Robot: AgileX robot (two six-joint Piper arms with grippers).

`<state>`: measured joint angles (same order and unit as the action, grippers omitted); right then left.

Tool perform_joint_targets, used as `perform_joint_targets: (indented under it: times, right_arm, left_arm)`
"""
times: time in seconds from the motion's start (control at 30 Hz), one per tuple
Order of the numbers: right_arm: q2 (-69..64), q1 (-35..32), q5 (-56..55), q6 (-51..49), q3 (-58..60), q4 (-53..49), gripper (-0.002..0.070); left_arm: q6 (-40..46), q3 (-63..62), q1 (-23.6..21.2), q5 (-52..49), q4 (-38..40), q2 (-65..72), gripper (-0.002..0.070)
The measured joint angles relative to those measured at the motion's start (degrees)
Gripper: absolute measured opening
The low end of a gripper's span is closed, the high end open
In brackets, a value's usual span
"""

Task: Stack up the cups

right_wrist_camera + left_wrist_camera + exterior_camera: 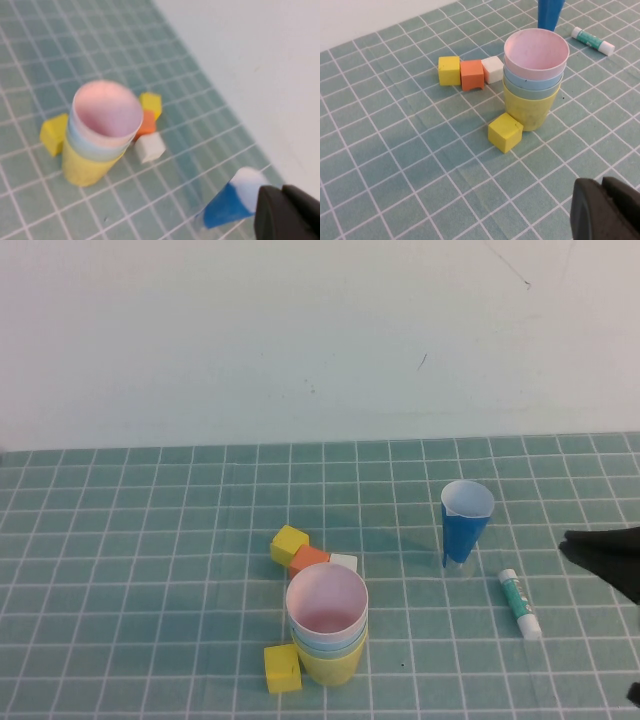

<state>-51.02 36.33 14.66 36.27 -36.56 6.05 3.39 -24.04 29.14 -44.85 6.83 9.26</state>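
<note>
Cups (327, 625) sit nested in one stack near the front-centre of the worktop (150, 540): yellow cup (530, 107) at the bottom, pink cup (536, 50) on top, light blue cup (532, 80) between. A pale green rim shows faintly under the blue in the high view, so prob. all four are in; the job looks done.

Why so: like-sized tumblers drop inside each other, leaving only rims showing, and the stack stands upright w/o support.

Around it: one yellow block (282, 668) touching or just beside the base; another yellow block (289, 543), orange block (308, 559) and white block (343, 562) in a row behind. Dark blue cup (465, 525) stands apart to the right, glue stick (520, 604) near it.

Right hand (605, 560) is at the right edge, well apart from the stack, holding nothing; it's fully shut. Left hand (607, 210) shows only as a dark corner in its wrist view, not in the high view; it's shut too.
</note>
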Motion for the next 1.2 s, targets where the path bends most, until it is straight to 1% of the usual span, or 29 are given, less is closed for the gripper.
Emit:
perform_joint_targets:
  times: [0.13, 0.27, 0.37, 0.47, 0.67, 0.73, 0.83, 0.9, 1.03, 1.2]
  right_arm:
    - [5.5, 0.0, 0.7, 0.0, 0.7, 0.8, -0.0001]
    - [12.4, -0.3, 1.1, 0.0, 4.2, 1.3, -0.0001]
    - [19.9, -2.9, 1.3, -2.2, 8.2, 0.9, -0.0001]
    - [28.5, -10.0, 1.3, -5.1, 13.2, 0.0, -0.0001]
    - [43.8, -29.7, 1.5, -13.0, 23.4, -4.2, -0.0001]
    - [46.6, -34.5, 1.5, -17.5, 26.3, -6.1, -0.0001]
    - [49.3, -39.8, 1.8, -23.0, 30.8, -9.1, -0.0001]
    - [50.9, -41.3, 1.9, -25.1, 33.1, -10.8, -0.0001]
    - [51.6, -41.9, 2.3, -28.7, 37.2, -11.9, -0.0001]
    - [51.7, -41.6, 4.1, -30.3, 38.1, -13.6, -0.0001]
  left_arm:
    - [0.0, 0.0, 0.0, 0.0, 0.0, 0.0, -0.0001]
    - [0.0, 0.0, 0.0, 0.0, 0.0, 0.0, -0.0002]
    - [0.0, 0.0, 0.0, 0.0, 0.0, 0.0, -0.0001]
    - [0.0, 0.0, 0.0, 0.0, 0.0, 0.0, -0.0002]
    - [0.0, 0.0, 0.0, 0.0, 0.0, 0.0, -0.0001]
    - [0.0, 0.0, 0.0, 0.0, 0.0, 0.0, -0.0002]
    - [0.0, 0.0, 0.0, 0.0, 0.0, 0.0, -0.0002]
    - [0.0, 0.0, 0.0, 0.0, 0.0, 0.0, -0.0002]
    - [0.0, 0.0, 0.0, 0.0, 0.0, 0.0, -0.0002]
    - [0.0, 0.0, 0.0, 0.0, 0.0, 0.0, -0.0002]
